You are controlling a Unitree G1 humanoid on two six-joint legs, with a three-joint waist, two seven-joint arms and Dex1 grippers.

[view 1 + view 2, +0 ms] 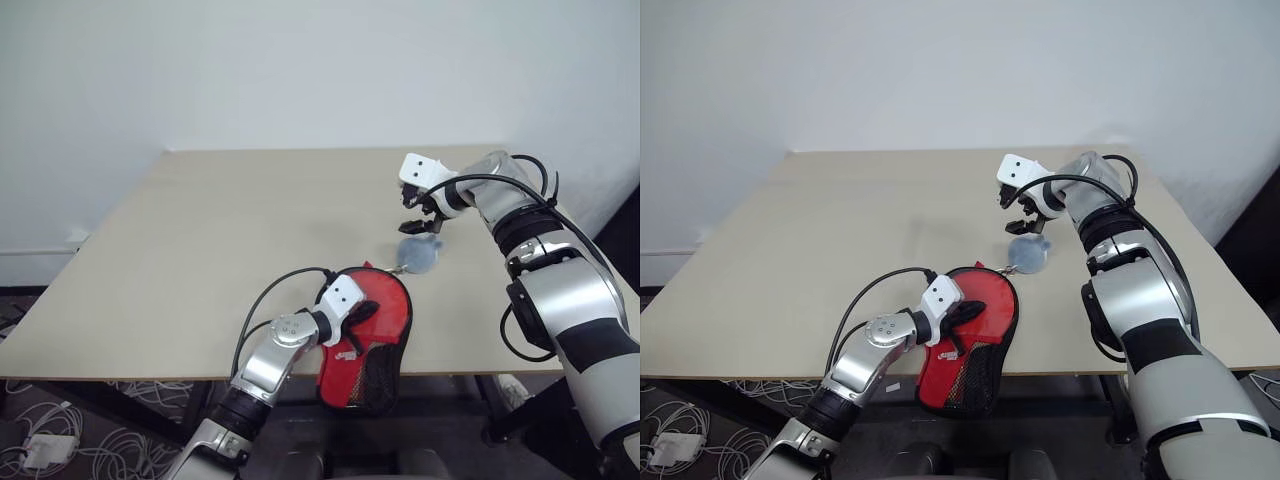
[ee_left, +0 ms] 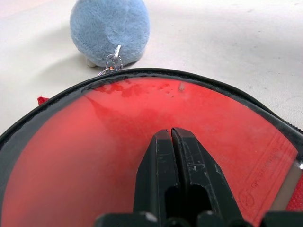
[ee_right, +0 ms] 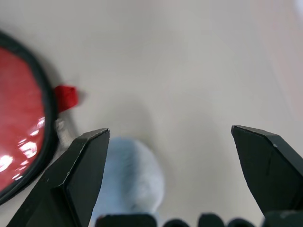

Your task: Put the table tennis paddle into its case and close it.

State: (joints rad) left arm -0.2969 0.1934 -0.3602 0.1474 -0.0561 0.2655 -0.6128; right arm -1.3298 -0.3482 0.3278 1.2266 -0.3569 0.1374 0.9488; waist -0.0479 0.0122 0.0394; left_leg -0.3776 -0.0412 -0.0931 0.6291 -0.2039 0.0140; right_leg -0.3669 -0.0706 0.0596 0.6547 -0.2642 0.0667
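The red case (image 1: 362,368), with its black mesh pocket and white logo, lies at the table's front edge and hangs partly over it. Inside its black edging (image 2: 156,75) shows the table tennis paddle's glossy red face (image 2: 85,156). My left gripper (image 1: 358,313) is shut, its fingertips (image 2: 163,137) down on that red face. A blue plush ball (image 1: 420,255) hangs by a small ring from the far rim of the case and rests on the table. My right gripper (image 1: 418,222) hovers just above the ball, open and empty, with the ball (image 3: 132,175) below its fingers.
The beige table (image 1: 220,250) stretches wide to the left and back, up to a white wall. A small red tab (image 3: 66,97) sticks out at the case's far rim. Cables lie on the floor (image 1: 60,440) under the table's left side.
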